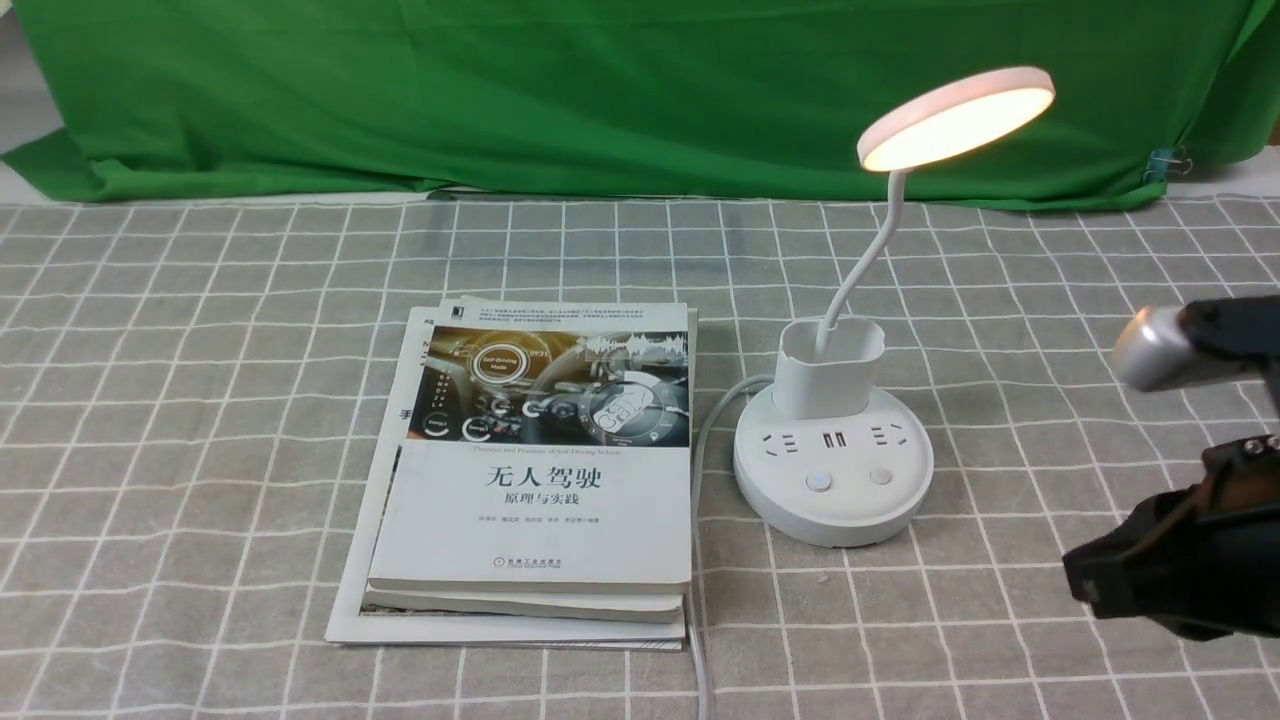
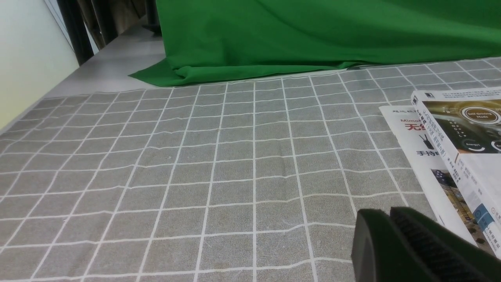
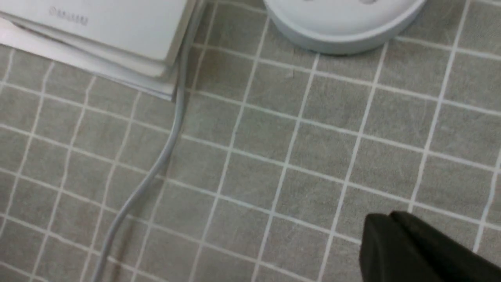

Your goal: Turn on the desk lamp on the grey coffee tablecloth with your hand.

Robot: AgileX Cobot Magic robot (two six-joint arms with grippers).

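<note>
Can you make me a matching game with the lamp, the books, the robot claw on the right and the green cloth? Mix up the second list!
Things:
1. desk lamp
2. books
3. right gripper
4. green cloth

What fits:
A. stacked, left of the lamp
B. draped along the back
C. lit up, glowing
D. black, shut, apart from the lamp

Pairs: 1-C, 2-A, 3-D, 4-B

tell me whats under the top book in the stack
A second book lies beneath the top book, and a wider white magazine under both. Their covers are mostly hidden, as is the tablecloth below.
</note>
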